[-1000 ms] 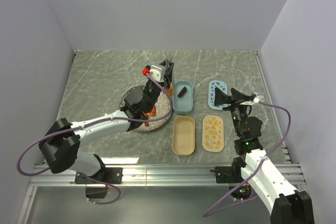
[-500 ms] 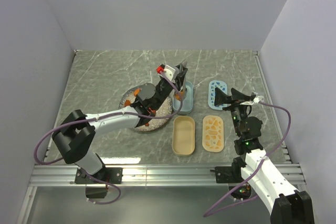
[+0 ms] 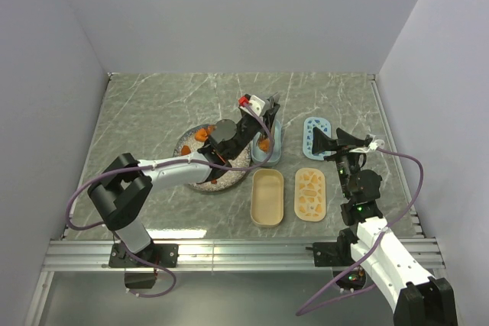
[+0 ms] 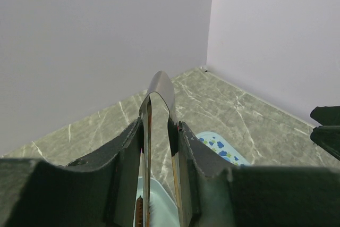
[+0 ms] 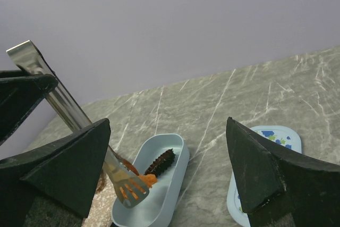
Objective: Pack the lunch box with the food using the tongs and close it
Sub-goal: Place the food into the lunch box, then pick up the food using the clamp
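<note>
Packing was barely under way, by my reading: the left gripper [image 4: 159,152] was clamped around the metal tongs [image 4: 159,99], whose tips hung just inside the blue tub [image 5: 154,203] pinching an orange chunk [image 5: 146,179], right beside the one dark brown piece [image 5: 162,160] that already lay on the tub's floor. Whether the chunk touched that floor could not be told. Other chunks [image 3: 200,134] lay on the speckled plate [image 3: 206,185] to the left of the tub. The beige tub [image 3: 267,197] looked empty, and the blue lid [image 3: 316,134] and beige lid [image 3: 310,193] lay flat on the table [image 3: 153,112] beside their tubs, so nothing was closed. The right gripper [image 3: 330,143] hovered near the blue lid, jaws wide apart with nothing between them. Left to do, as I judged: release this chunk, ferry over the rest, then fit the lids
</note>
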Robot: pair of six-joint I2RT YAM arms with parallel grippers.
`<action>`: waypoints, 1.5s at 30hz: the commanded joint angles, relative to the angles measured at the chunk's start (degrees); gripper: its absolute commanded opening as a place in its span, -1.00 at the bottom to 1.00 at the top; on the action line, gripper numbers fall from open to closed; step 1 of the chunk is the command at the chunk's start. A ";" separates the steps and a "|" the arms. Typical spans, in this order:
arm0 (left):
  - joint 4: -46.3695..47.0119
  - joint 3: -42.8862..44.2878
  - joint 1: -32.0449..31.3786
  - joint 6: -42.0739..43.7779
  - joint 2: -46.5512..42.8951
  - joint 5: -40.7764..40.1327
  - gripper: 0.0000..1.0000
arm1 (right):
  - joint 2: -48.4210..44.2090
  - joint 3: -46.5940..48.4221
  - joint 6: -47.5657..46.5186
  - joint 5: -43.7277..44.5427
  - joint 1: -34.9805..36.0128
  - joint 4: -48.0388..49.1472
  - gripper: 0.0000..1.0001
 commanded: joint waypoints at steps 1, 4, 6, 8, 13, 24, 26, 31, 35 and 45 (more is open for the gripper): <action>3.45 3.02 -0.33 -1.10 -0.12 1.23 -0.56 | 0.03 -0.07 -0.42 0.64 0.34 2.35 0.92; 3.89 2.58 -0.33 -0.92 -0.47 0.61 -0.39 | 0.03 -0.07 -0.42 0.73 0.43 2.35 0.92; 3.89 2.23 -0.24 -0.84 -0.91 0.26 -0.31 | 0.21 0.10 -0.42 0.55 0.43 2.27 0.92; 4.15 1.79 -0.33 -0.75 -1.35 0.09 -0.19 | 0.21 0.11 -0.42 0.46 0.43 2.27 0.92; 4.51 1.26 -0.33 -0.49 -1.88 0.08 -0.07 | 0.30 0.11 -0.42 0.55 0.43 2.27 0.92; 7.23 -5.68 -0.24 3.82 -10.93 -10.10 -0.12 | 0.56 0.02 -0.42 0.46 0.34 2.44 0.92; 7.14 -7.17 0.29 5.31 -12.86 -14.05 -0.12 | 0.56 0.02 -0.42 0.38 0.43 2.44 0.92; 6.36 -10.60 3.80 3.13 -15.68 -18.80 -0.12 | 0.91 0.11 -0.42 0.29 0.43 2.62 0.92; 5.74 -12.27 9.24 -0.65 -15.51 -21.80 -0.13 | 1.26 0.19 -0.42 0.11 0.34 2.88 0.92; 12.85 -14.56 14.09 -0.84 -12.26 -27.95 -0.14 | 2.76 0.46 -0.42 -0.41 0.34 3.67 0.92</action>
